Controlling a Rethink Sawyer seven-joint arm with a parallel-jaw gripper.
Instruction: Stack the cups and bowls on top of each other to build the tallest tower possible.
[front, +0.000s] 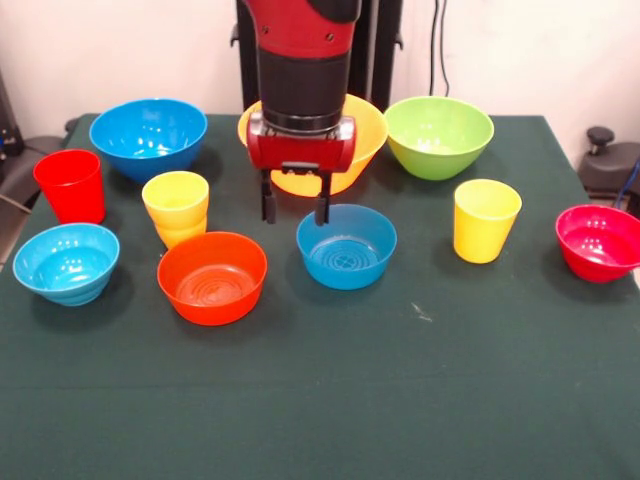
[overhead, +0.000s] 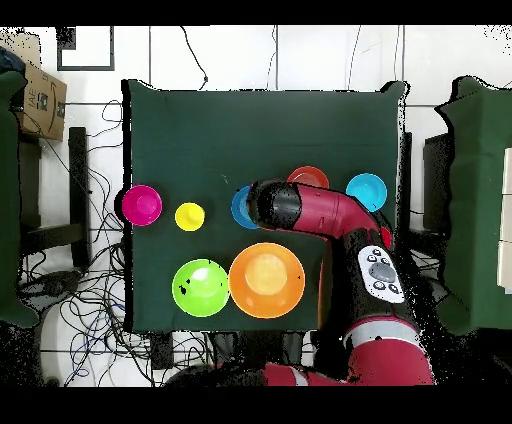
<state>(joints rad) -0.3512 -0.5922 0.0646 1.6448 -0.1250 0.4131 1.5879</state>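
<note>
My gripper is open and empty. It hangs just left of the small blue bowl and in front of the large yellow-orange bowl. All bowls stand apart: medium blue, lime green, light-blue, orange-red, crimson. The red cup stands at the left. One yellow cup stands near it. One yellow cup stands at the right. In the overhead view the arm hides the gripper and part of the small blue bowl.
The green cloth table has open room along its near side in the front view. The overhead view shows cables on the floor, a cardboard box and a green-covered side table.
</note>
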